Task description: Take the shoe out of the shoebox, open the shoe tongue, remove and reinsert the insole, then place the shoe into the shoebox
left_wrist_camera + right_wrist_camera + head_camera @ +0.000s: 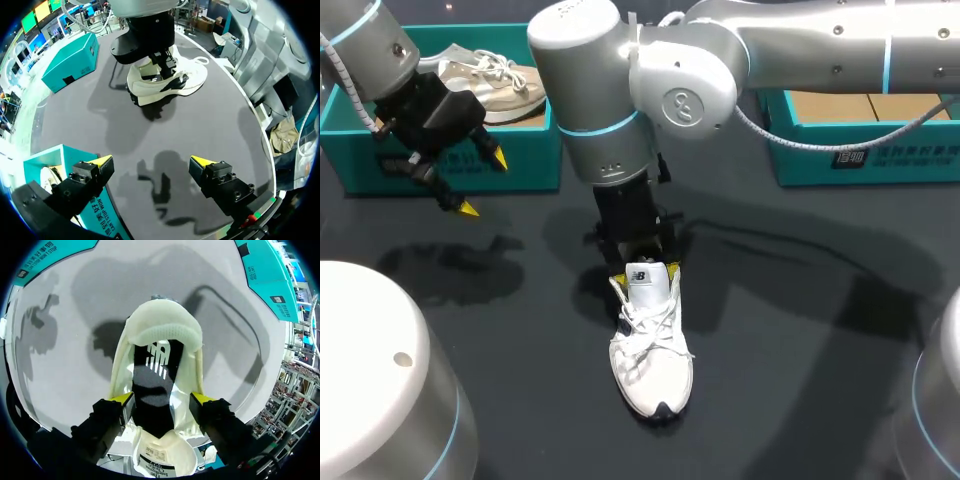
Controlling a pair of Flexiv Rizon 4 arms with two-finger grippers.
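Two teal boxes stand at the far side of the table (800, 330). The left box (535, 150) has a beige shoe (500, 82) in it, and the right box (880, 155) shows brown cardboard inside.

Well clear of both, the white shoe (650, 360) stands upright on its sole out on the dark table, near the middle. Its toe points toward us in the head view and its laces are loose. Its tongue (642, 278) stands up at the opening.

Our right arm comes in from the right, past the middle, and points straight down over the heel end. The right gripper (644, 270) reaches into the opening. In its wrist view the right gripper (161, 399) has one yellow tip against each inner side of the white shoe (162, 330), spreading it at the collar. The dark insole (152, 390) lies inside between the tips, with the padded heel collar ahead of them.

Our left gripper (483, 184) hangs above the table just in front of the left box, its fingers spread wide with nothing between them. From its wrist view the left gripper (151, 161) looks across bare table to the white shoe (172, 82), well ahead of it, with the left box (55, 152) right beside one finger.
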